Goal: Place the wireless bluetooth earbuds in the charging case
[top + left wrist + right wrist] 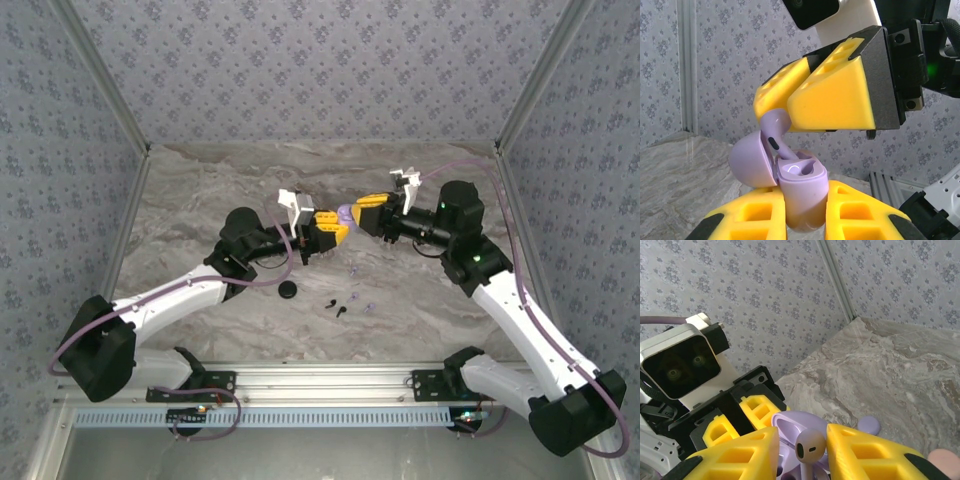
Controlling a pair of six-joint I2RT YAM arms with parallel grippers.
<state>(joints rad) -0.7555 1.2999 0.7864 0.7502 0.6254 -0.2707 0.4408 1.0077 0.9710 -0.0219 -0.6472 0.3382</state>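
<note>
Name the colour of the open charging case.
The charging case is lilac, clearest in left wrist view.

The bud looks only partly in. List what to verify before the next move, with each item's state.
1. The case is clamped in the left tool: ok.
2. The lid is open and off the slots: ok.
3. The bud has its stem in a slot: ok, the stem goes down behind the rim.
4. The bud is fully seated: not ok, its head stands above the rim, tilted toward the lid.
5. The right tool is free of the bud: cannot tell, its fingers sit on either side of the head.
</note>
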